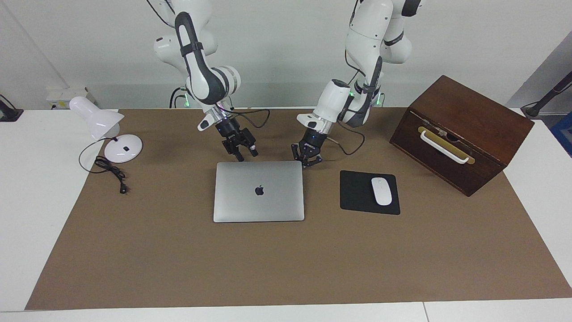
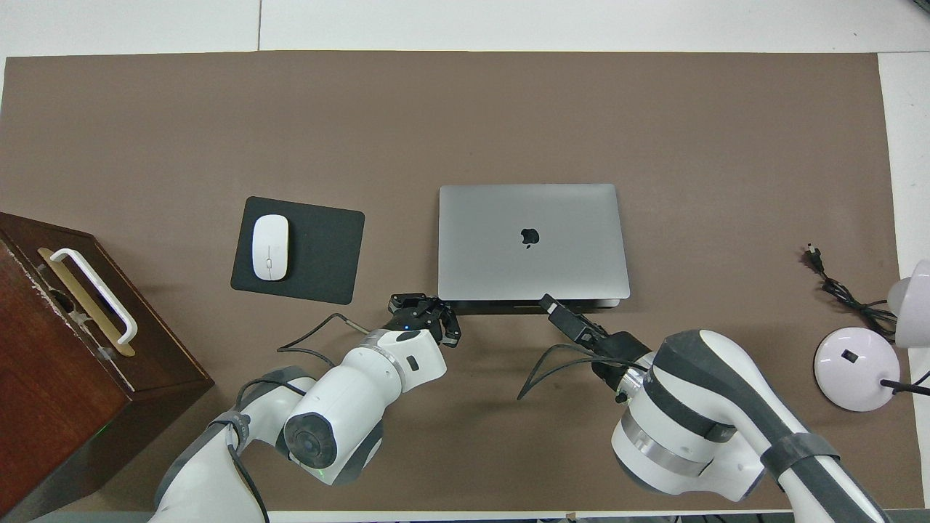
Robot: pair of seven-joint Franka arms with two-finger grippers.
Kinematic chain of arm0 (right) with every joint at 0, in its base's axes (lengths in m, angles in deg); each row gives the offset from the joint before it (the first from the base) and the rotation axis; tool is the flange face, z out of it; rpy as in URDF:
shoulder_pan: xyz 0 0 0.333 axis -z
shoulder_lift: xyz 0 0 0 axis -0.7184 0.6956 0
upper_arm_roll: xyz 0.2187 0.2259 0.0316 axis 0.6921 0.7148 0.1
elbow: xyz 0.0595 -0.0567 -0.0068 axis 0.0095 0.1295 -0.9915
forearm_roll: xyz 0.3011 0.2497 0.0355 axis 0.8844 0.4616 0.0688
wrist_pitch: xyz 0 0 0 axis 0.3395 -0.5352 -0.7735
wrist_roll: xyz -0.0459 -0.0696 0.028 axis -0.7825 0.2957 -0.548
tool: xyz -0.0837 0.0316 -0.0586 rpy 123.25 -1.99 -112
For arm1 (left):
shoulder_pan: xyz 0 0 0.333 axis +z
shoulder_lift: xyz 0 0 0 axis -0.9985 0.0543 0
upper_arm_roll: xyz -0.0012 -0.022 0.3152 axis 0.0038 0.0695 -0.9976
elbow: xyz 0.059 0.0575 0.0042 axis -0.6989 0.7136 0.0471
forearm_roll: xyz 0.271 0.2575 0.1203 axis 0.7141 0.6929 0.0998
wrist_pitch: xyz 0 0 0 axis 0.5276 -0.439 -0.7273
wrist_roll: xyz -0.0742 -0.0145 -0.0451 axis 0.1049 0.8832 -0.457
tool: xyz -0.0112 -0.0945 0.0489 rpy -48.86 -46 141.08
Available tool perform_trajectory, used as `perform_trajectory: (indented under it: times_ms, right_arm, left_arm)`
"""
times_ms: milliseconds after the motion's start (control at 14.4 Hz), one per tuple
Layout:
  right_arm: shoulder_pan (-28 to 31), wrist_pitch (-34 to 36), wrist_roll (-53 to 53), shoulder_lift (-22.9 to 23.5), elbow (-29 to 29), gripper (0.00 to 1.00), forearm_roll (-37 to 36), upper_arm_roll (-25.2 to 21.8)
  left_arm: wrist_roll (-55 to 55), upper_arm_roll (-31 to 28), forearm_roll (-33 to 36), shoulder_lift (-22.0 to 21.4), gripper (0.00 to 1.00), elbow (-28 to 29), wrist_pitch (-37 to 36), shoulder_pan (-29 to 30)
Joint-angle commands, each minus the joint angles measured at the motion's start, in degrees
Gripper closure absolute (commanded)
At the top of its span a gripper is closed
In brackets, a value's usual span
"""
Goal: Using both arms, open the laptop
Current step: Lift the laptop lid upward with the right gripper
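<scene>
On the brown mat of the table (image 1: 178,268), in the facing view, the laptop (image 1: 258,191) lies flat and closed, logo up, near the middle. The left end effector (image 1: 307,157) sits low at the laptop's corner nearest the robots, toward the left arm's end; its fingertips are pressed together and grip nothing, and I cannot tell whether they touch the lid. The right end effector (image 1: 241,151) hangs tilted just above the laptop's edge nearest the robots, its fingers spread, holding nothing. A mouse (image 1: 381,191) rests on a black pad (image 1: 357,197) beside the laptop, with a wooden box (image 1: 464,129) farther toward the left arm's end. A lamp (image 1: 105,127) stands toward the right arm's end.

From overhead, the laptop (image 2: 532,241) shows its near edge as a dark strip. The left end effector (image 2: 429,316) is at the corner of that edge. The right end effector (image 2: 552,305) points its tip at the same edge, near its middle; contact cannot be read from this view.
</scene>
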Motion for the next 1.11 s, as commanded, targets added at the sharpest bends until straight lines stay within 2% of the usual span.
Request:
perform_trajectory:
  times_ms: [0, 1039]
  right_arm:
    - [1.2, -0.2, -2.8, 1.6, -2.2, 0.00, 1.9, 0.2]
    - [1.1, -5.4, -2.6, 6.4, -11.1, 0.00, 1.8, 0.3]
  left_arm:
    - [-1.6, -1.1, -0.7, 3.1, 1.00, -1.4, 0.9, -0.9]
    - [-1.6, -1.1, -0.8, 4.4, 1.00, -2.6, 0.9, -1.3]
